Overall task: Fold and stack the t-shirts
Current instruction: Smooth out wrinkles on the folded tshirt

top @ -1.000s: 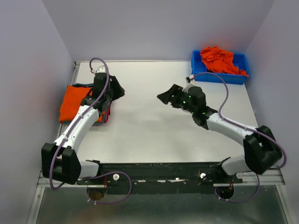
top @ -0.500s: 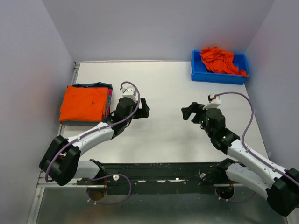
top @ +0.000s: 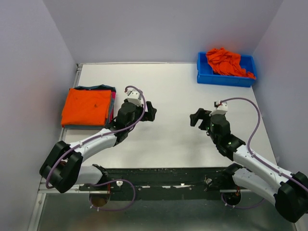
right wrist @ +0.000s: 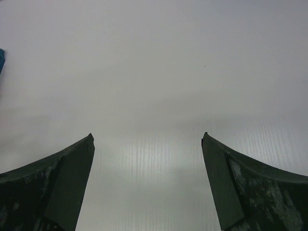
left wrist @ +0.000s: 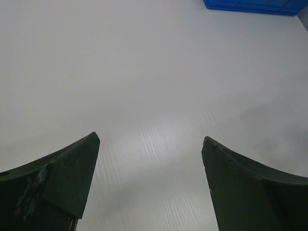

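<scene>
A stack of folded t-shirts lies at the left of the table, a bright orange one (top: 86,107) on top, with grey-blue and red-pink edges (top: 113,101) showing under it. More orange t-shirts (top: 225,61) lie crumpled in the blue bin (top: 226,79) at the back right. My left gripper (top: 150,111) is open and empty, just right of the stack, over bare table (left wrist: 154,96). My right gripper (top: 196,117) is open and empty over the middle right of the table (right wrist: 154,86). Both wrist views show only bare white table between the fingers.
The blue bin's edge shows at the top right of the left wrist view (left wrist: 255,5). Lilac walls close the table on the left, back and right. A black rail (top: 168,175) with the arm bases runs along the near edge.
Both arms drew back from the far side of the table toward the near edge a second ago. In the last half second each gripper shifted slightly right. The stack has not moved.
</scene>
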### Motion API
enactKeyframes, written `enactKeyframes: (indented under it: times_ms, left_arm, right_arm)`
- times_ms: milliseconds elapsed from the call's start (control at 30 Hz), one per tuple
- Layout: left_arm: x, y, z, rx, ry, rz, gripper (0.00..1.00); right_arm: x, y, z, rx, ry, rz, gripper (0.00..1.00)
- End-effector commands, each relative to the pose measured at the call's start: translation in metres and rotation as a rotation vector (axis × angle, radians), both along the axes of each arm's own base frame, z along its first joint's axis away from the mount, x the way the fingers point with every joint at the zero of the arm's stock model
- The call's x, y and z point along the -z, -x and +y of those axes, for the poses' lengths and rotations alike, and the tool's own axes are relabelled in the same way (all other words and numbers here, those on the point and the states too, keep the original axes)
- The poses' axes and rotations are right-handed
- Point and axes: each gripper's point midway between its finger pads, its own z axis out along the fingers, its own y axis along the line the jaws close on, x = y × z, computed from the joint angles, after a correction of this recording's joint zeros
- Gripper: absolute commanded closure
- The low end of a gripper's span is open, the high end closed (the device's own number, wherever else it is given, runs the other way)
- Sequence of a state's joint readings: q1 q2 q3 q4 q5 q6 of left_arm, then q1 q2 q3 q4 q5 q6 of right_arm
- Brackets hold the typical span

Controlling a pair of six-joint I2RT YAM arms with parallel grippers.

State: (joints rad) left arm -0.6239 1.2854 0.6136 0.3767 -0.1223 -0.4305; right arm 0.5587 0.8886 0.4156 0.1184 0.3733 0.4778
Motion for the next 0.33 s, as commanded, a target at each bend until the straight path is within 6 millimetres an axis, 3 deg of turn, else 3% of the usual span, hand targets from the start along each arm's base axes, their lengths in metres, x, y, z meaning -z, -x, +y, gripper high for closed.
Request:
enactKeyframes:
  times_ms: [0, 133, 300]
  left_arm:
    - [-0.0202, 0.0033, -0.0074, 0.037, 0.053, -0.055, 0.02]
    - [-0.0143, 0.0003, 0.0019, -0.012, 0.021, -0.042, 0.02]
    - [-0.0166, 0.0025, -0.0024, 0.018, 0.033, -0.060, 0.02]
  right_arm:
    - [-0.0059, -0.0028, -0.0091, 0.046, 0.005, -0.031, 0.00]
    - [-0.0032, -0.0016, -0.0114, 0.064, -0.004, -0.021, 0.01]
    - [-0.0039, -0.0005, -0.0111, 0.064, -0.012, -0.015, 0.01]
